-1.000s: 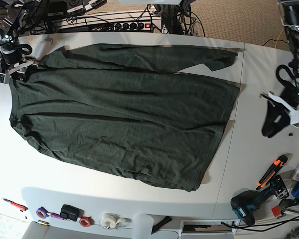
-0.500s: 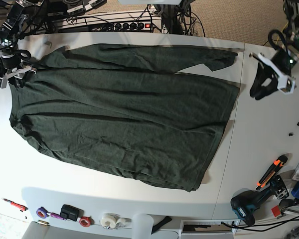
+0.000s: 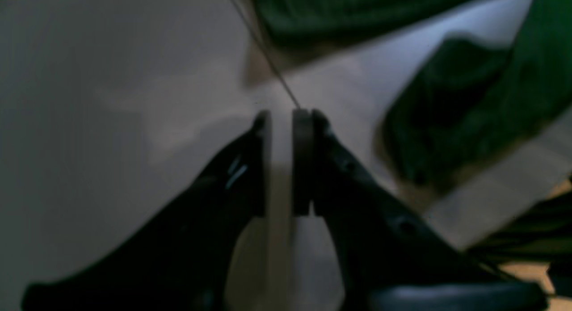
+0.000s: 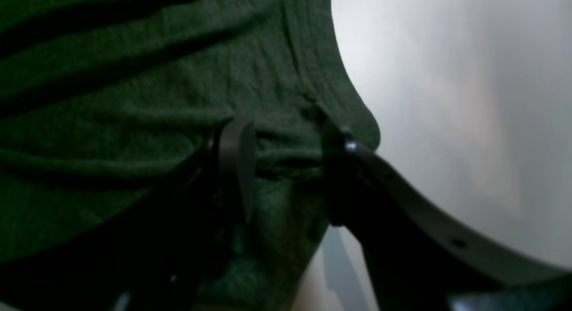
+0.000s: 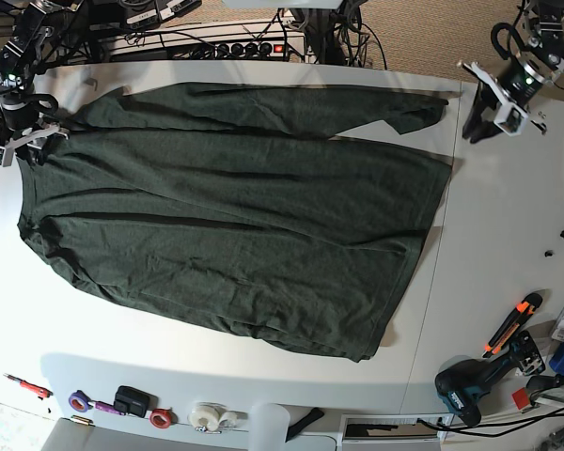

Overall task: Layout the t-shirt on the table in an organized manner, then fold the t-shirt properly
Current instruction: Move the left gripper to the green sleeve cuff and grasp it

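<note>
Lying spread across the middle of the white bench (image 5: 489, 235), the dark green t-shirt (image 5: 235, 216) fills most of the base view, its body slanting from the upper left toward the lower centre, with a sleeve reaching to the upper right near the dark seam line (image 5: 444, 225). At the far upper left, the right gripper (image 4: 286, 168) stands with its jaws spread on either side of a bunched fold at the shirt's edge, not pressed onto it. At the upper right, just past the sleeve tip, the left gripper (image 3: 281, 163) hangs over bare bench, its jaws nearly together with a narrow gap and nothing between them. Along the bottom edge lie tape rolls (image 5: 207, 416) and a drill (image 5: 475, 385).
</note>
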You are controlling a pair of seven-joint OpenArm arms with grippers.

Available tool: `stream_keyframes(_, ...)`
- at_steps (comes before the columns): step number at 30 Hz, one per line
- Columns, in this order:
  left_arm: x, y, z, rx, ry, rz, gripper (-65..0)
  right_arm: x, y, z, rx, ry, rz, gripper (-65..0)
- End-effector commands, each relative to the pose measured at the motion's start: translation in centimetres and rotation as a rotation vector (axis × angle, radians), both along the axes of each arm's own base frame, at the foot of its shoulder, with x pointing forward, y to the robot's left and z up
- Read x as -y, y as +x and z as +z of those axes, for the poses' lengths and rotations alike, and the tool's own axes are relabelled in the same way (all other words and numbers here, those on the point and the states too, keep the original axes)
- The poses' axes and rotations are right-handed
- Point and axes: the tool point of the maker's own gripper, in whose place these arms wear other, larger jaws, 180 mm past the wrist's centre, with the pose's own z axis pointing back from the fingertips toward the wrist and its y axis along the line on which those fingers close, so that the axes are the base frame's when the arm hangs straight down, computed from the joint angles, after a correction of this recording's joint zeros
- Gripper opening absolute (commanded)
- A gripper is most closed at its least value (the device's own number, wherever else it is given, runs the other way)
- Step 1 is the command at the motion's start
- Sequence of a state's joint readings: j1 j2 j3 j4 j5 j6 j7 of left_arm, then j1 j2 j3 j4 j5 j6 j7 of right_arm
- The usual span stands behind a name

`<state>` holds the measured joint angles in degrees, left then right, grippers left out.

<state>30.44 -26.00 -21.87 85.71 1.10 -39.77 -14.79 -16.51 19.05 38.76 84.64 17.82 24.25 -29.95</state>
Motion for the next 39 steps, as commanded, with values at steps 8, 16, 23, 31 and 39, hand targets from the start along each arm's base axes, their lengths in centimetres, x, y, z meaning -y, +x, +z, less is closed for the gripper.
stream_keyframes(8,0.4,-3.2,1.3,0.084,0.032,-0.153,-52.7,0.8,0.8,1.7,0.037,-0.038,0.010,-40.1)
stream_keyframes(16,1.1,-4.7,1.9,0.076,0.075,-0.238,-40.7,0.8,0.8,1.7,0.040,-0.038,0.009,-40.1)
stream_keyframes(23,2.4,-3.0,4.2,0.123,0.110,-0.283,-40.7,0.8,0.8,1.7,0.036,-0.037,0.009,-40.1)
stream_keyframes(31,2.9,-3.4,3.5,0.080,0.116,-0.297,-40.7,0.8,0.8,1.7,0.040,-0.038,0.010,-40.1)
stream_keyframes(39,6.1,-2.7,0.9,-0.009,0.149,-0.392,-40.7,0.8,0.8,1.7,0.038,-0.038,0.010,-40.1)
